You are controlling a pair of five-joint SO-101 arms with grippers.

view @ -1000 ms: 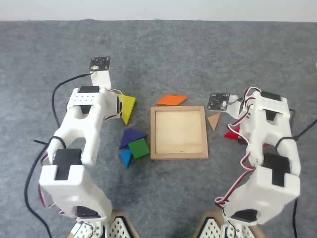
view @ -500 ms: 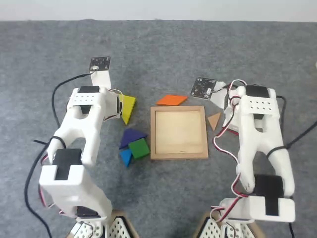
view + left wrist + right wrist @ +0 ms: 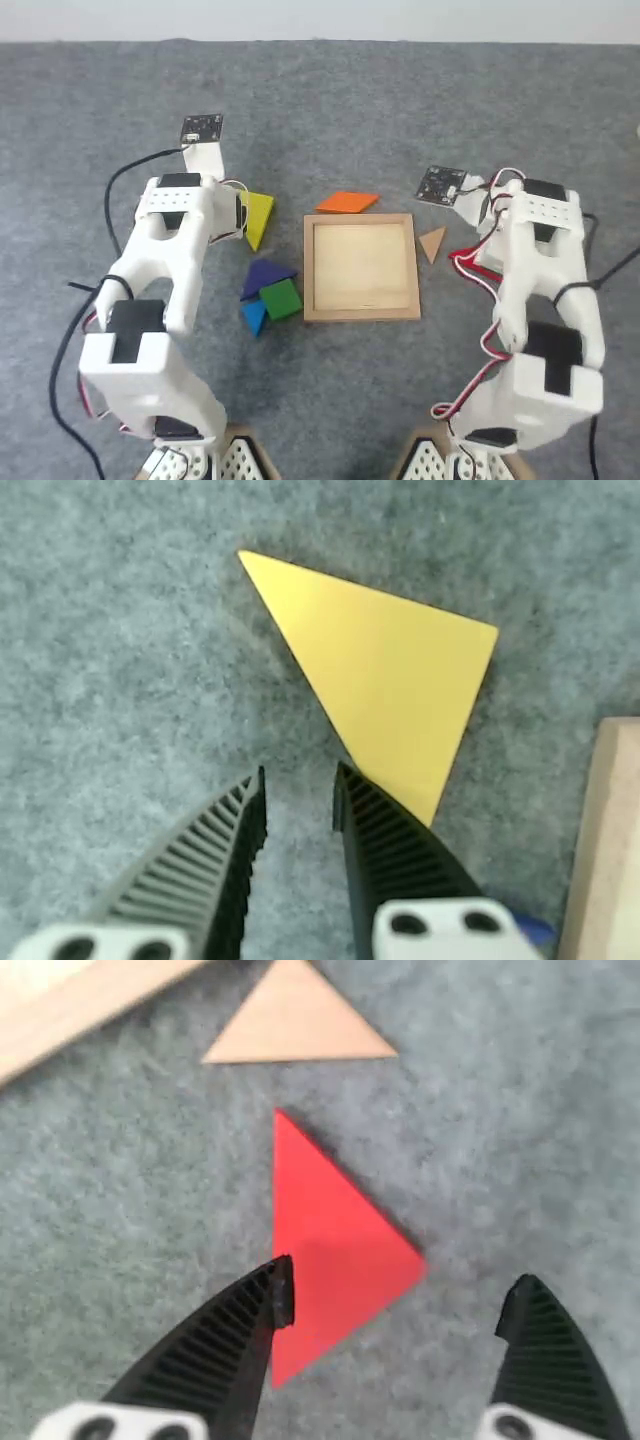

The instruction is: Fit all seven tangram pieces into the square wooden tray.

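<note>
Square wooden tray (image 3: 360,314): flat on the grey carpet (image 3: 360,120) between the arms, all seven pieces lying outside it. The orange parallelogram (image 3: 347,202) is just beyond its far edge; the yellow triangle (image 3: 385,670), purple triangle (image 3: 268,275), green square (image 3: 282,298) and blue triangle (image 3: 254,317) are on the left arm's side, the tan triangle (image 3: 300,1025) and red triangle (image 3: 330,1250) on the right arm's. Left gripper (image 3: 298,800): released, jaws narrowly parted, grasping nothing, tips at a corner of the yellow triangle; right gripper (image 3: 400,1285): released, jaws spread wide over the red triangle, grasping nothing
</note>
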